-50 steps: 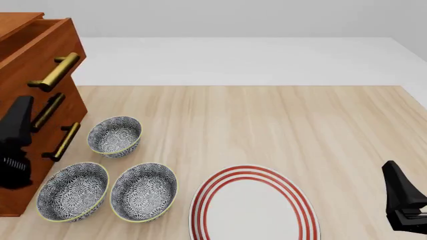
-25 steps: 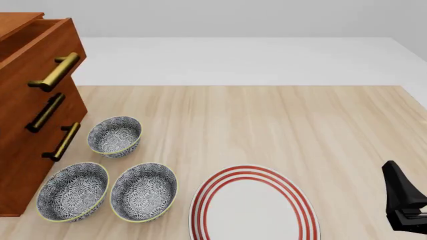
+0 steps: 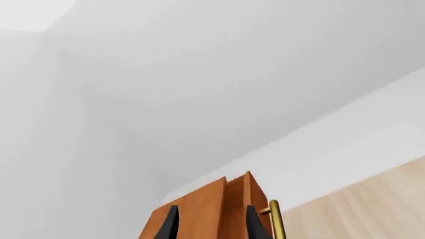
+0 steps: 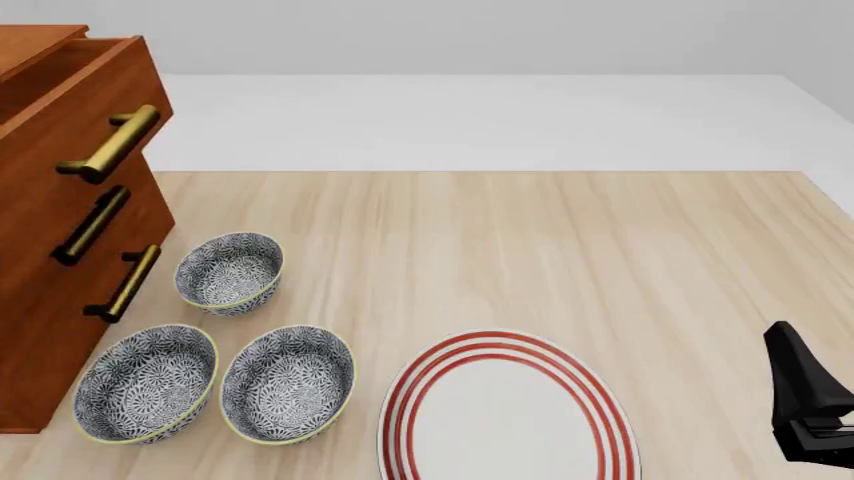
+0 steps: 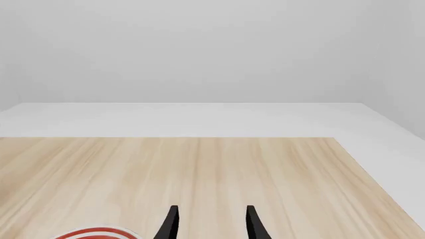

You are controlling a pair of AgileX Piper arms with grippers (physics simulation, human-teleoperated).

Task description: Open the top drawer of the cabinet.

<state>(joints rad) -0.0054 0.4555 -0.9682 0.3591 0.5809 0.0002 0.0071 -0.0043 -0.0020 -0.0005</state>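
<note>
Top drawer (image 4: 83,95) stands pulled out from the cabinet (image 4: 54,300) at the table's (image 4: 534,250) far left corner.

Your left gripper (image 3: 210,223) has its fingers spread with nothing between them, pointing at the cabinet's top with a brass handle (image 3: 275,219) just beside it. Your right gripper (image 5: 210,223) is likewise spread and empty, near the table's right front corner, beside the red-ringed plate (image 4: 507,410) at the front edge. Three patterned bowls (image 4: 230,272) sit clustered by the cabinet's front.

Top drawer (image 4: 83,95) pulled out, reddish-brown cabinet (image 4: 54,300), table's left
</note>
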